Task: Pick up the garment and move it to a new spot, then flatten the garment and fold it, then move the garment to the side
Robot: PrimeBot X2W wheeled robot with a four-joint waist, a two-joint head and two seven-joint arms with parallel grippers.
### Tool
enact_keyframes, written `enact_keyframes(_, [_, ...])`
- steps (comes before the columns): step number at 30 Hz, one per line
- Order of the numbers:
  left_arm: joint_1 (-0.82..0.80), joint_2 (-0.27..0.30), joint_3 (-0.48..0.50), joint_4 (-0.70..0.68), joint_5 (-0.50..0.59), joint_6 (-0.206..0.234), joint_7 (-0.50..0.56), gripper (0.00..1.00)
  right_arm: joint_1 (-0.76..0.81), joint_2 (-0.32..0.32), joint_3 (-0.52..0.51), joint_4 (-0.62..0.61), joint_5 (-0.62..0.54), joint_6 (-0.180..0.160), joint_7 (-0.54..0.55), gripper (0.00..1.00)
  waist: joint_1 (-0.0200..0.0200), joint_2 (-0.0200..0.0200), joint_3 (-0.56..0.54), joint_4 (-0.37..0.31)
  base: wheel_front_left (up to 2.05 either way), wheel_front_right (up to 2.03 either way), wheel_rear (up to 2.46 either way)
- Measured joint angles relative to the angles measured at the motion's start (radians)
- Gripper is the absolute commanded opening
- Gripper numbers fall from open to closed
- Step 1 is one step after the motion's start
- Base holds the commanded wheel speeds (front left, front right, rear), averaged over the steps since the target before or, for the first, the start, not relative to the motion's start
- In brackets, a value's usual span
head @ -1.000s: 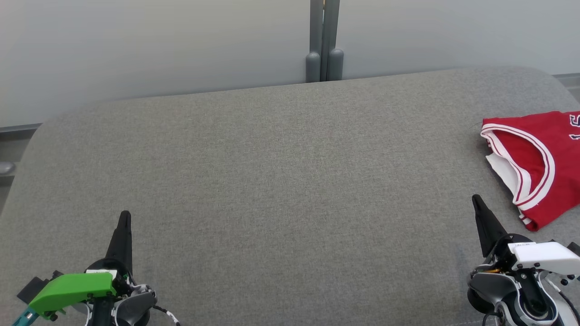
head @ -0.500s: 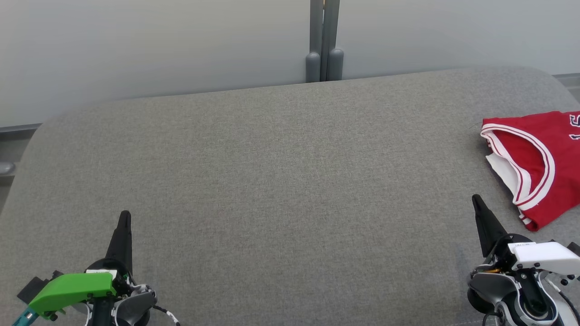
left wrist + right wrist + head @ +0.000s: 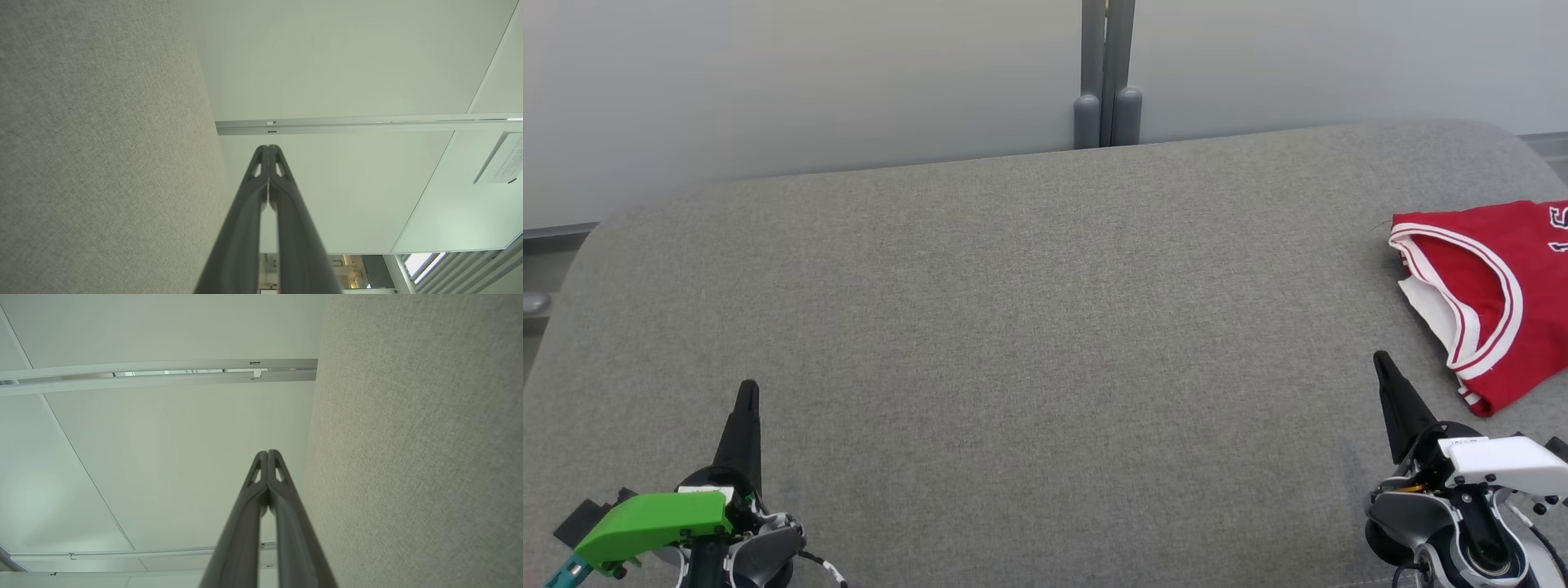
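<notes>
A red jersey with white trim (image 3: pixel 1486 294) lies folded at the far right of the grey cushion (image 3: pixel 1029 327), cut off by the head view's right edge. My right gripper (image 3: pixel 1382 361) stands at the lower right, shut and empty, a short way left of and below the jersey's lower corner. Its fingertips meet in the right wrist view (image 3: pixel 267 452). My left gripper (image 3: pixel 747 386) rests at the lower left, shut with nothing in it, far from the jersey. In the left wrist view its tips (image 3: pixel 268 147) touch each other.
A pale wall (image 3: pixel 809 82) runs behind the cushion, with a grey upright post (image 3: pixel 1107 73) at the middle of the back edge. The cushion's rounded corners fall away at the far left and far right.
</notes>
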Motion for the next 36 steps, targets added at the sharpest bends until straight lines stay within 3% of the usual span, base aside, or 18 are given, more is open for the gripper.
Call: enact_keyframes(36, [0.000,0.000,0.000,0.000,0.000,0.000,0.000,0.00,0.000,0.000,0.000,0.000,0.000,0.000,0.000,0.00,0.0000,0.0000,0.000,0.000,0.00,0.00,0.00])
